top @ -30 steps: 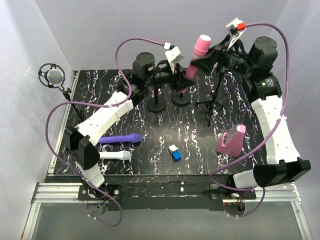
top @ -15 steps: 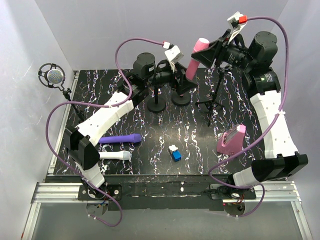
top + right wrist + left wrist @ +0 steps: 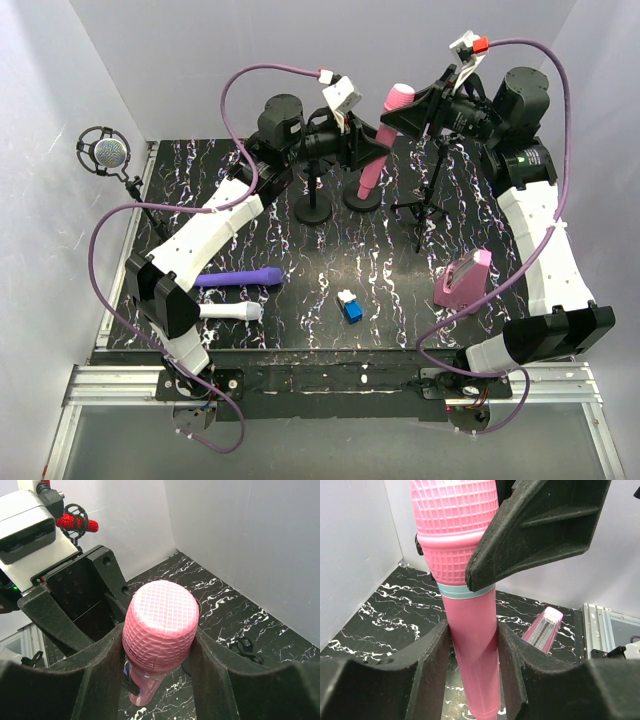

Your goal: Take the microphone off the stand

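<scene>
Tripod (image 3: pixel 424 207) beside microphone (image 3: pixel 368 172); open tabletop (image 3: pixel 400 290) nearer.

Smooth pink plastic on the handle of the microphone (image 3: pixel 470 645), moulded grid texture on its head. Matt black, grainy plastic, dusty-looking at the edges, on the left claw (image 3: pixel 472 680) and right claw (image 3: pixel 157 675). Black marble-patterned desk (image 3: pixel 400 290) with white veins, faint sheen. Matt white walls (image 3: pixel 200 60) around.

Mics x4: pink mic (image 3: pixel 367 178), purple mic (image 3: pixel 240 278), white mic (image 3: pixel 230 312), silver-headed red mic (image 3: pixel 77 523). Round-base stands x2 (image 3: pixel 313 212) (image 3: pixel 362 200). Tripod (image 3: pixel 420 210) x1. Metronome (image 3: pixel 462 280) x1. Blue-white block (image 3: pixel 350 307) x1.
</scene>
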You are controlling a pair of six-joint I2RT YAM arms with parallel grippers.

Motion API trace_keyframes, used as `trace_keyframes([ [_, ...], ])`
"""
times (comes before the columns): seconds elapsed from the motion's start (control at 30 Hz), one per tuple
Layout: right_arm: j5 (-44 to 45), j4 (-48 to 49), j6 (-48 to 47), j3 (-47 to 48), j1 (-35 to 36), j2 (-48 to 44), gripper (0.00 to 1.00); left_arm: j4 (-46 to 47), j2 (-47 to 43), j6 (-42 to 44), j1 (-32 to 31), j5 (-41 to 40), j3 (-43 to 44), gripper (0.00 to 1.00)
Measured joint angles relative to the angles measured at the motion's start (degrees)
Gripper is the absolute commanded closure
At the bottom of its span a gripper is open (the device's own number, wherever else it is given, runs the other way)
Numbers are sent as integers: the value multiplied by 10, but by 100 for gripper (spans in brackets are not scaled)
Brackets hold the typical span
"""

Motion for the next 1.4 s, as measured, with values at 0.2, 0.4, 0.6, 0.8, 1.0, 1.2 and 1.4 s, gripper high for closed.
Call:
trace_keyframes([
  [0.2, -2, 4, 3, -11, 0, 0, 81, -2, 0, 10, -2, -3, -12, 54],
  [0.4, -10, 10, 10, -15, 0, 0, 78, -5, 1, 12, -4, -4, -17, 78],
  [0.6, -15, 10, 0, -21, 0, -2, 21, -16, 0, 32, 2, 1, -16, 100],
  [0.8, 10, -33, -66, -261, 1, -165, 16, -109, -40, 155, 13, -29, -43, 100],
  [1.0, 23, -137, -136, -380, 1, -304, 14, -311, -150, 340, 50, -68, -50, 100],
  [1.2, 52, -158, -164, -421, 1, -311, 13, -551, -256, 575, 50, -149, -129, 100],
  [1.4, 63, -155, -167, -427, 1, -277, 15, -614, -253, 687, 71, -276, -343, 100],
])
